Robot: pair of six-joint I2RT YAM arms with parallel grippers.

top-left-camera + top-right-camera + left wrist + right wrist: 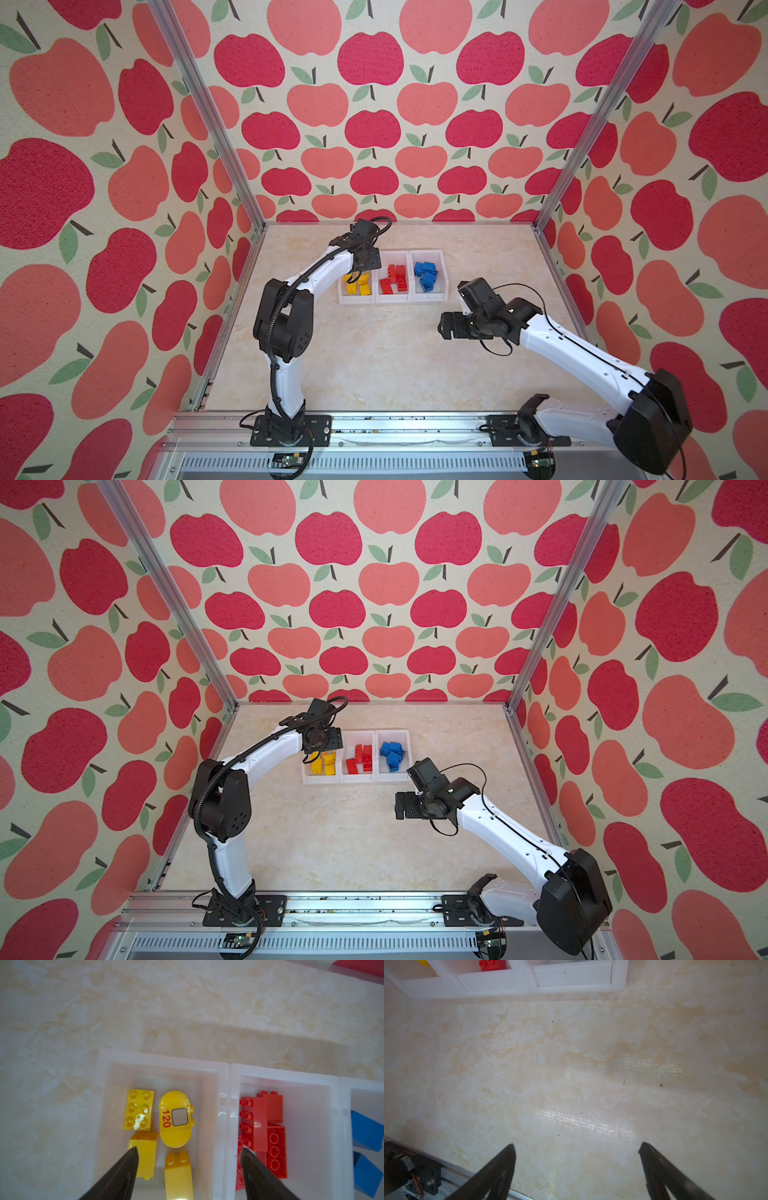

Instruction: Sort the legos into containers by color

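Three joined white containers (392, 300) (357, 780) stand at the table's back middle. In both top views, the left one holds yellow legos (358, 286), the middle one red legos (394, 279), the right one blue legos (426, 272). My left gripper (188, 1149) (360, 270) hangs open over the yellow bin (158, 1057). An oblong yellow brick (178, 1174) lies loose below its spread fingers. Beside it lie a rounded yellow piece marked 120 (175, 1119) and a studded yellow brick (139, 1109). My right gripper (577, 1144) (442, 328) is open above bare table, in front of the containers (508, 982).
The marbled tabletop (374, 365) is walled by apple-patterned panels with metal posts at the back corners (257, 224). The arm bases sit on a rail along the front edge (395, 424). The left arm's elbow (282, 320) rises near the left wall.
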